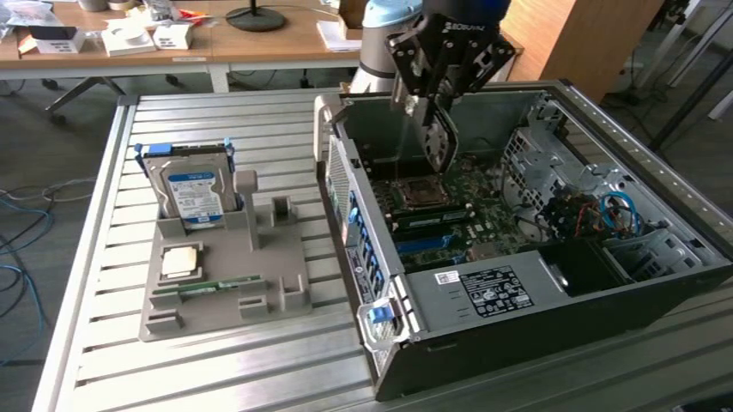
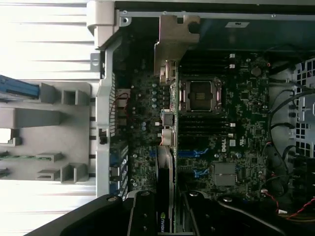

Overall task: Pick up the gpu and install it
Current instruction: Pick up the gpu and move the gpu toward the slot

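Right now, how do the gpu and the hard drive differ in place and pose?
The gpu hangs edge-down in the gripper over the motherboard inside the case; the hard drive sits in the grey fixture outside it. The gpu is gripped; the hard drive is untouched. Both stand on edge.

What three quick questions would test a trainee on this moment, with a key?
1. True or false: the gripper holds the gpu edge-down over the open computer case.
2. What stands upright in the gray tray? A. hard drive B. power supply C. keyboard
3. Fill in: in the exterior view, the tray lies to the case's ___.
Key: 1 true; 2 A; 3 left.
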Controlling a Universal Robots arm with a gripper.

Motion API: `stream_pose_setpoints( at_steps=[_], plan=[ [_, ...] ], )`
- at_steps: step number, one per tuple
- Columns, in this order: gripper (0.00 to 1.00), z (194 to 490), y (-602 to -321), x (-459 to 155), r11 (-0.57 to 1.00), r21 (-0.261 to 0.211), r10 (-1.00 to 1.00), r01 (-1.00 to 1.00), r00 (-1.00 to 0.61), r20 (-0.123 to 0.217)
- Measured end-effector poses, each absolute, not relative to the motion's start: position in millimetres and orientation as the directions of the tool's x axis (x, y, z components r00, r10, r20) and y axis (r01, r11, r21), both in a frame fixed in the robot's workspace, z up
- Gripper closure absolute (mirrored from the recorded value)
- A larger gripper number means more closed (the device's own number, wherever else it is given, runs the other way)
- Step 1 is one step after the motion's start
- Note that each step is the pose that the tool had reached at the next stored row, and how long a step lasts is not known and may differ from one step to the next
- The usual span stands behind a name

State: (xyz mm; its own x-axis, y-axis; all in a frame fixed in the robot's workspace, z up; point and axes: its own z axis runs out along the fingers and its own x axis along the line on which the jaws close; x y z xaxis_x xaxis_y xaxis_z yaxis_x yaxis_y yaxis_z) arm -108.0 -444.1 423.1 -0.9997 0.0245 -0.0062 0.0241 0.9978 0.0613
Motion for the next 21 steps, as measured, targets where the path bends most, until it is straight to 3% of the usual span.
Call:
stream_pose_setpoints(
  at_steps=[21],
  plan=[
    [0.74, 423.0, -444.2, -34.4, 0.998, 0.061, 0.025, 0.024, -1.000, -0.006]
  ],
)
